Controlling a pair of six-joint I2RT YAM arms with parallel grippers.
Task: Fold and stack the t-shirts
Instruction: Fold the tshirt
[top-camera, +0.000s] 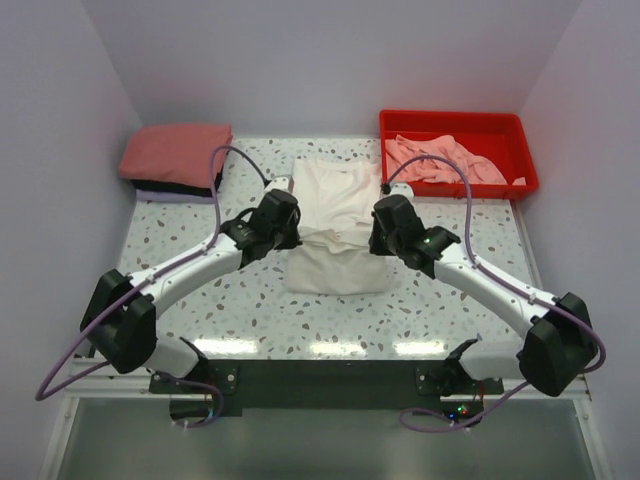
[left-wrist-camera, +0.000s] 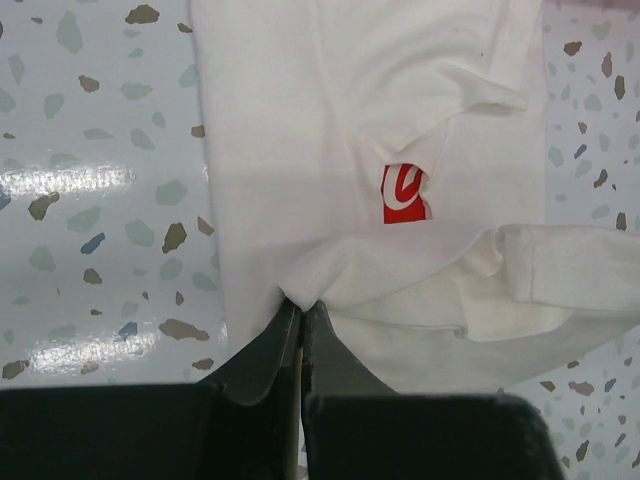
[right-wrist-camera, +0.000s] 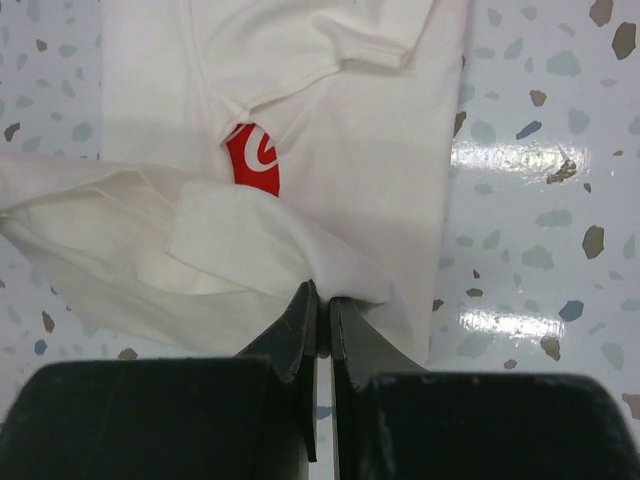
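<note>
A white t-shirt (top-camera: 335, 215) lies partly folded in the middle of the table; a bit of its red logo print (left-wrist-camera: 403, 194) shows under a fold, also in the right wrist view (right-wrist-camera: 253, 160). My left gripper (left-wrist-camera: 301, 303) is shut on the shirt's left edge fold. My right gripper (right-wrist-camera: 322, 292) is shut on its right edge fold. Both hold the cloth a little above the lower layer. A stack of folded shirts (top-camera: 176, 158), salmon-red on top with black and lavender beneath, sits at the far left. Light pink shirts (top-camera: 440, 160) lie crumpled in the tray.
A red plastic tray (top-camera: 520, 135) stands at the far right corner. The speckled table (top-camera: 200, 290) is walled on three sides. Purple cables loop over both arms.
</note>
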